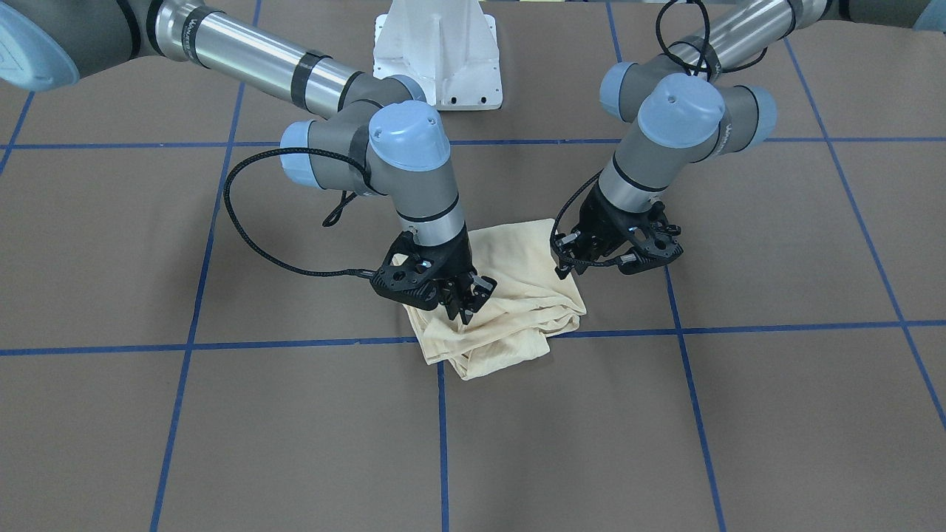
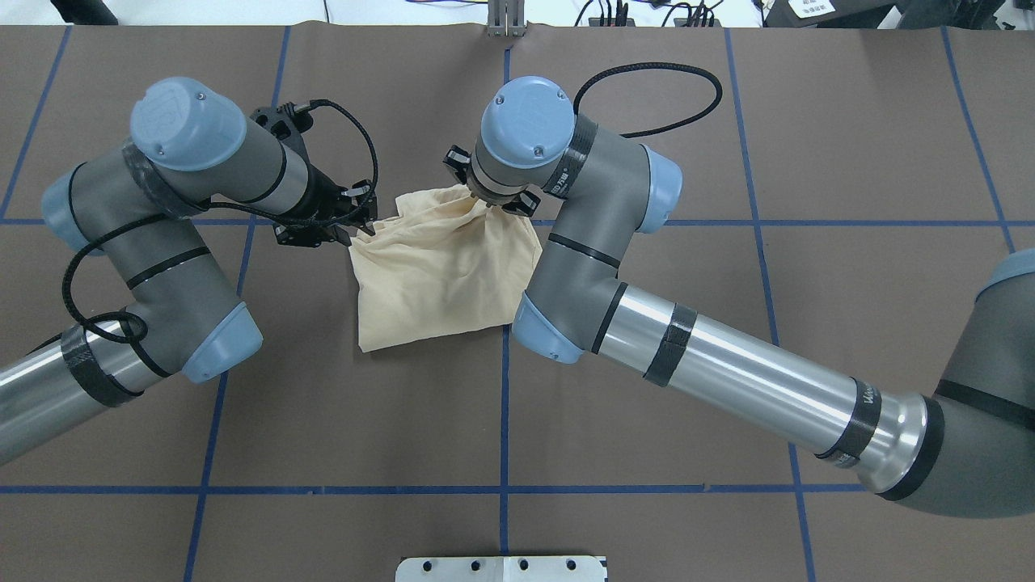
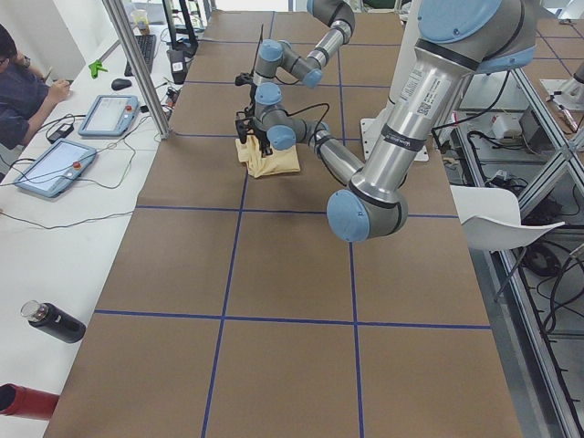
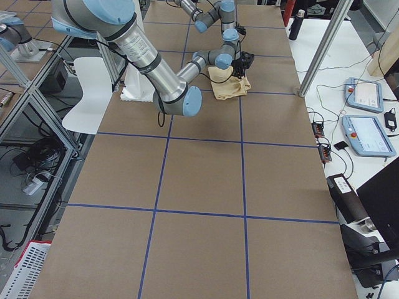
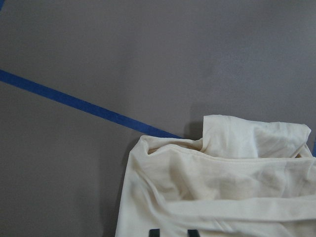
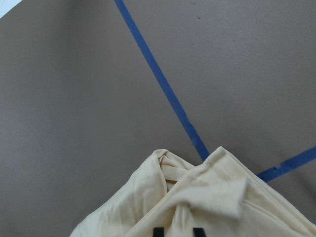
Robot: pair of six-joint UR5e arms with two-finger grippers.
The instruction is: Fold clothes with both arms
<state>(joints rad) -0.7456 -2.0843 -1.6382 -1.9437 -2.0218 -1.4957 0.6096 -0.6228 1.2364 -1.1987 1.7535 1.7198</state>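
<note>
1. I'm looking over the table (image 2: 364, 420), which is covered in brown paper and crossed by blue tape lines (image 1: 295, 344).
2. The right arm (image 2: 752, 380) is reaching in long across the overhead view. The left arm (image 2: 162, 242) is coming in bent from the other side.
3. The T-shirt (image 2: 437, 275) is lying bunched in a rough square near mid-table, between the two wrists and straddling a tape crossing. No print is showing and the layers are uneven, so I'm judging the fold only partly done.
4. The right gripper (image 1: 464, 301) is pointing down at the far edge of the cloth, jaws opening above the fabric.
5. The left gripper (image 1: 567, 258) is sitting at the shirt's side edge. It is opening too, above the hem.
6. Both wrist views are showing dark fingertips (image 6: 158, 231) (image 5: 154, 232) at the bottom edge, with cloth gathered below them.
7. Handling, as I'm judging it: light, limp and non-fragile knit that is going to sag and drag on the paper. I'm expecting a thin pinch to slip. Corners or seamed hems are looking like the best hold, with all the layers taken at once.
</note>
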